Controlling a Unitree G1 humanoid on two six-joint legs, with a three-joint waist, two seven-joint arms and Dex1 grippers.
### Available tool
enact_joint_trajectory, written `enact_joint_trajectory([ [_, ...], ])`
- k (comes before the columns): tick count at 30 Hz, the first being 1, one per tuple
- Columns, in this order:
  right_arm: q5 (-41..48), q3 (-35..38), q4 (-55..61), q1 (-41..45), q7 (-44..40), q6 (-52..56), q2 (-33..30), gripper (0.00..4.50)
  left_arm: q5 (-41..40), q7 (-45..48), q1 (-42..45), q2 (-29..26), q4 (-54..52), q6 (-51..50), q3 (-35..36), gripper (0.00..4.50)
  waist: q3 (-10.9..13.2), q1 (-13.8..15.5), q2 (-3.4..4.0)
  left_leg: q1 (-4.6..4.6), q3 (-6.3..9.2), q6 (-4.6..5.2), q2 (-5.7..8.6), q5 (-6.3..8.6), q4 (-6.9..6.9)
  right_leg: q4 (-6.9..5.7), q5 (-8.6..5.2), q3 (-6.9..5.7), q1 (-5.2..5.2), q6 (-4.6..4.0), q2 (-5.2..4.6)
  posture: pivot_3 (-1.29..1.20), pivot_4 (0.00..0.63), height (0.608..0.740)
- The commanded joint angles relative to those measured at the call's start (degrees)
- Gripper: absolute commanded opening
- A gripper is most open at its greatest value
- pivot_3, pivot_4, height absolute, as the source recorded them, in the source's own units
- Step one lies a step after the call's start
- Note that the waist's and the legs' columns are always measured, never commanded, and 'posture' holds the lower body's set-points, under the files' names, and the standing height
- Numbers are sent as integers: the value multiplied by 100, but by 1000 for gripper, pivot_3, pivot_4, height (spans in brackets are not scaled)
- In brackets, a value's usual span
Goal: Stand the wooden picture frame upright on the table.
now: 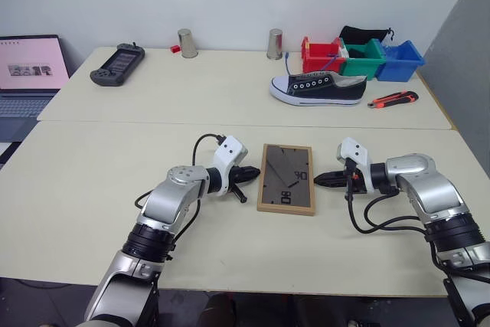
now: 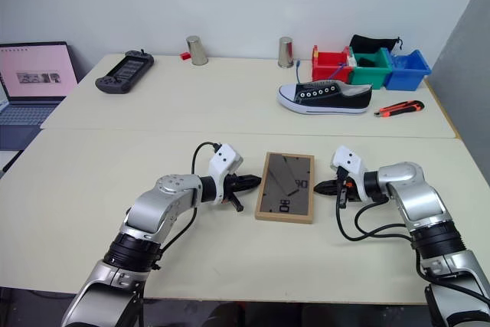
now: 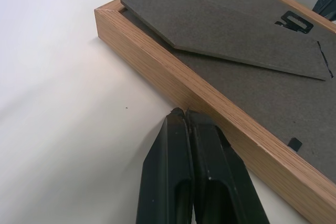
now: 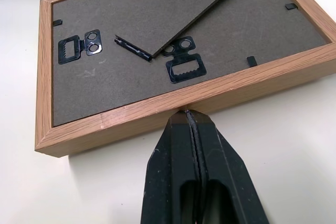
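Observation:
The wooden picture frame (image 1: 285,178) lies flat on the table (image 1: 99,189), face down, its dark grey backing and hinged stand (image 4: 173,11) facing up. My left gripper (image 1: 256,170) is shut, and its tips touch the frame's left wooden edge (image 3: 173,90). On the other side my right gripper (image 1: 318,180) is also shut, tips against the frame's right edge (image 4: 210,93). Neither gripper holds anything. The frame sits pinched between the two closed fingertips (image 3: 184,116), resting on the tabletop.
Farther back lie a black-and-white shoe (image 1: 318,88), a red and black utility knife (image 1: 393,99), red, green and blue bins (image 1: 360,57), two metal cups (image 1: 187,43), and a handheld game console (image 1: 118,64). A laptop (image 1: 29,70) stands off the table's left.

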State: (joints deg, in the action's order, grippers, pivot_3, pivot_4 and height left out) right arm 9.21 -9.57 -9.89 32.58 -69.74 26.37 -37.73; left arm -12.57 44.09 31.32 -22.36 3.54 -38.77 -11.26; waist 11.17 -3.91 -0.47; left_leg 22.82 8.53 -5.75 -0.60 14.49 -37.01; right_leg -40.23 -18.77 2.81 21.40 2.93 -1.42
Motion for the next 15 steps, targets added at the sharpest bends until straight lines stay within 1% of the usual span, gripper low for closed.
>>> enact_joint_trajectory([
  [1, 212, 103, 257, 76, 5, -57, 76, 0, -74, 213, 130, 107, -161, 169, -155, 71, 0, 0, 0, 0, 0, 0, 0, 0, 0, 0, 0, 0, 0, 0, 0, 0, 150, 740],
  [10, 186, 88, 161, 149, 20, -74, 103, 0, -83, 267, 133, 56, -176, 141, -125, 71, 0, 1, 0, 0, 0, 0, 0, 0, 0, 2, 0, 0, 0, 0, 0, 0, 150, 740],
  [12, 173, 96, 97, 169, -11, -113, 72, 0, -85, 288, 132, -12, -184, 123, -88, 71, 0, 0, 0, 0, 0, 0, -1, 0, 0, 2, 0, 0, 0, 0, 0, 0, 150, 740],
  [15, 78, 119, -153, 216, -76, -280, -66, 0, -111, 406, 77, -271, -261, 56, 24, 71, 0, 0, 0, 0, 0, 0, -1, 0, 0, 2, 0, 0, 0, 0, 0, 0, 150, 740],
])
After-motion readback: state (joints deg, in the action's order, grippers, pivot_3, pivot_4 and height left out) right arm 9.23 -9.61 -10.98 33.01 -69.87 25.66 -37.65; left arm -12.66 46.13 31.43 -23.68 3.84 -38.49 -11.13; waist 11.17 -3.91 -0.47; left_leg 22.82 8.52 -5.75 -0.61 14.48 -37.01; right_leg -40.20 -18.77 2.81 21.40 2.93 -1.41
